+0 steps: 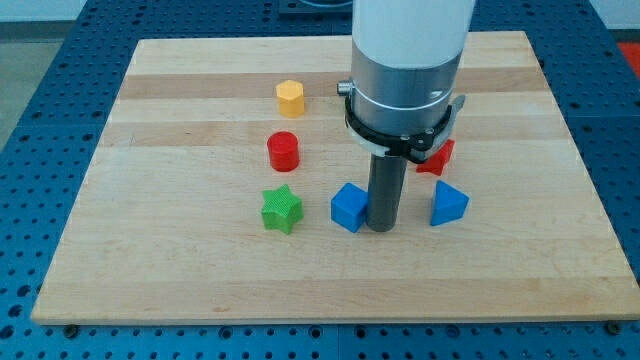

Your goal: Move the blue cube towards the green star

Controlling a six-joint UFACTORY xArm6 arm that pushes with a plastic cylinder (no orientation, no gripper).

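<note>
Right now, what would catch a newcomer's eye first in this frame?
The big white and silver arm fills the view's top centre, its dark rod ending with my tip right beside the blue cube, on its right. The green star sits just left of the cube.

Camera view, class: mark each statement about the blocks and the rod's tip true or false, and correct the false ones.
1. My tip sits just to the view's right of the blue cube. True.
2. The green star lies to the view's right of the blue cube. False: it lies to its left.
3. The red cylinder stands above the green star in the view. True.
4. The yellow block touches the red cylinder. False: they stand apart.
</note>
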